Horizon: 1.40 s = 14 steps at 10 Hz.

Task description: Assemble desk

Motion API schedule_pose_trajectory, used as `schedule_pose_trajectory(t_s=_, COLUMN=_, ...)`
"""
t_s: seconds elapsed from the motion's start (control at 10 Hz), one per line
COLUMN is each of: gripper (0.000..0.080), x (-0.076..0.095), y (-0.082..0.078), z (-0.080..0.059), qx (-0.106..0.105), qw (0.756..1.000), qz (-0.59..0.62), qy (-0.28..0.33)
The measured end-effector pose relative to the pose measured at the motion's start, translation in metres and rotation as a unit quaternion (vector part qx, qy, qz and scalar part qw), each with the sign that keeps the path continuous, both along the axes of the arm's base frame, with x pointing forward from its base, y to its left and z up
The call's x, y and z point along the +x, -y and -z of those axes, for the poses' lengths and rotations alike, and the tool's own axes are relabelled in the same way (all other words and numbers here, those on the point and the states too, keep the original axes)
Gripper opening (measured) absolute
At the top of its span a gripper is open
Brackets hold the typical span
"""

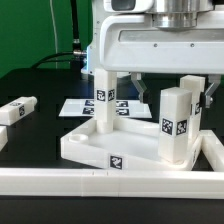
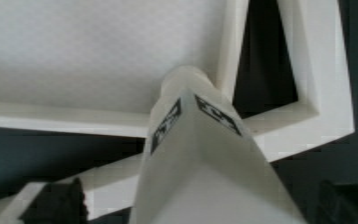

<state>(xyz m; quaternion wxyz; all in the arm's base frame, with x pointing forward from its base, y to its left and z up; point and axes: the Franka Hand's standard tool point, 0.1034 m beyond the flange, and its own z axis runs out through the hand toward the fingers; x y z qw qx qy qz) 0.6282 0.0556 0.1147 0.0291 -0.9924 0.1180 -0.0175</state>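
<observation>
The desk slab (image 1: 90, 150) lies flat on the black table. Three white tagged legs stand upright in its corner sockets: one at the back left (image 1: 105, 100), one at the back right, one at the front right (image 1: 175, 125). My gripper (image 1: 172, 98) hangs over the front right leg, its dark fingers (image 1: 137, 88) straddling the leg's top with gaps on both sides, open. In the wrist view that leg (image 2: 202, 150) runs between the fingers (image 2: 51, 200) of the gripper (image 2: 197, 205) down to a corner of the slab (image 2: 87, 50).
A loose leg (image 1: 20, 108) lies on the exterior view's left, another white piece (image 1: 4, 138) at that edge. The marker board (image 1: 80, 105) lies behind the slab. White border rails run along the front (image 1: 100, 182) and right (image 1: 214, 152).
</observation>
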Motion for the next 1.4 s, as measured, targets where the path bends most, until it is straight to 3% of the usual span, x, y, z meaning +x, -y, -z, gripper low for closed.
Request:
schedule_pose_trajectory(t_s=0.8, gripper=0.0649, x=-0.0007, y=0.0006, z=0.0017, qx=-0.016, qw=0.969, qz=-0.246, qy=0.017)
schedule_pose_trajectory(t_s=1.0, gripper=0.0402, x=-0.0007, y=0.0012, z=0.0019, qx=-0.017, qw=0.967, qz=-0.254, qy=0.017)
schedule_pose_trajectory(t_s=1.1, gripper=0.0402, x=-0.0007, y=0.0013, z=0.002, qx=-0.017, qw=0.967, qz=-0.254, qy=0.017)
schedule_pose_trajectory(t_s=1.2, gripper=0.0288, x=-0.0007, y=0.0013, z=0.002, qx=-0.016, qw=0.967, qz=-0.252, qy=0.017)
schedule_pose_trajectory(t_s=1.4, gripper=0.0288, x=-0.0007, y=0.0011, z=0.002, qx=-0.015, qw=0.975, qz=-0.222, qy=0.016)
